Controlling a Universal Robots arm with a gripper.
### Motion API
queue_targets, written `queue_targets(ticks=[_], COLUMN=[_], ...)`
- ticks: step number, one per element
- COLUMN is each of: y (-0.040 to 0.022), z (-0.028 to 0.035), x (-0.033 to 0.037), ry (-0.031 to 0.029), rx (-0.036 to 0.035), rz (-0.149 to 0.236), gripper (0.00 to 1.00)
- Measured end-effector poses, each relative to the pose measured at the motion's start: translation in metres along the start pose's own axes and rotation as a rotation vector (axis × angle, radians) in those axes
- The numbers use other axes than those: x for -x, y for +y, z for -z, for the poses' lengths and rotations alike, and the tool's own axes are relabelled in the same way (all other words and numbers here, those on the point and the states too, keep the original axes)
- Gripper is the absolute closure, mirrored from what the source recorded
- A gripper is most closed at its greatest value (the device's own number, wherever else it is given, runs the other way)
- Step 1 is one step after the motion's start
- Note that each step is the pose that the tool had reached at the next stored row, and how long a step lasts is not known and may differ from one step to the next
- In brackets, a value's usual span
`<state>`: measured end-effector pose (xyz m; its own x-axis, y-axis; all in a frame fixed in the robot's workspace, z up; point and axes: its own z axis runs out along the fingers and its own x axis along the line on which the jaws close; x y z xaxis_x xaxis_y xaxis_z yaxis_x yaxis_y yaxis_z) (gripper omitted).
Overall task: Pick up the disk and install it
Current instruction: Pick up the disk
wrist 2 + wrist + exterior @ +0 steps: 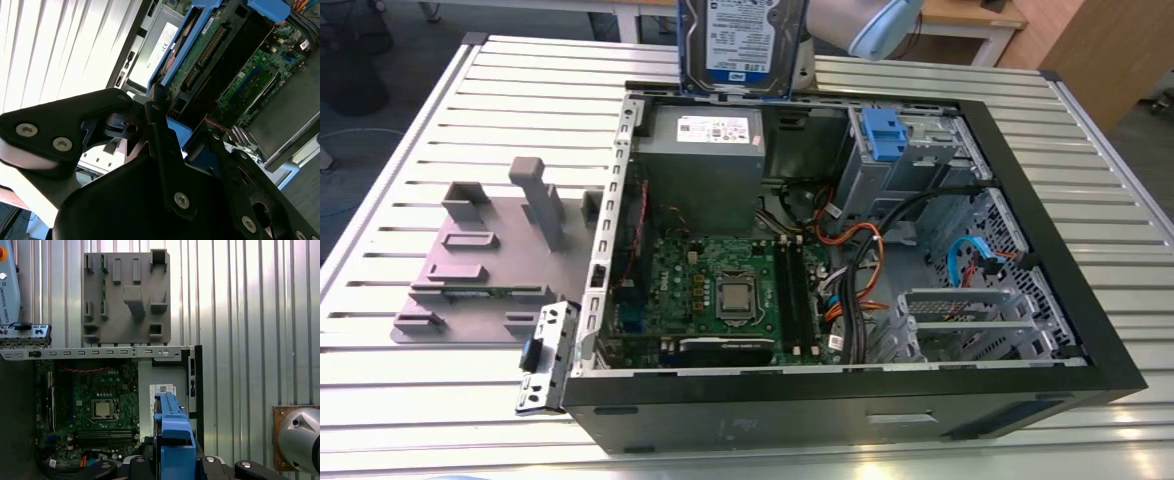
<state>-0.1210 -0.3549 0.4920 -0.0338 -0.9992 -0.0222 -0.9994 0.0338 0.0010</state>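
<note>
You have the gripper (182,137) pinching the hard drive (734,40) by its blue rails, upright above the open computer case's (854,410) wall beside the power supply (704,150); a skewed descent risks snagging the cables (854,240) or jamming at the drive bay (907,165).

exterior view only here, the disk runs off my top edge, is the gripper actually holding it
Observer: Yes. In the second wrist view the gripper is shut on the disk.
Operator: what's on the face turned away from my camera
Observer: A green circuit board, shown in the second wrist view.
Operator: what does it line up over
Observer: In the first wrist view its blue rail overlaps the grey box with the white sticker, beside the motherboard.
</note>
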Motion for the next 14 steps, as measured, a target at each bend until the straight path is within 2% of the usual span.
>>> queue_targets(ticks=[14], y=[-0.0026], z=[0.0000], x=[0.0001], ry=[0.0001], rx=[0.0000], rz=[0.000], gripper=[0.64])
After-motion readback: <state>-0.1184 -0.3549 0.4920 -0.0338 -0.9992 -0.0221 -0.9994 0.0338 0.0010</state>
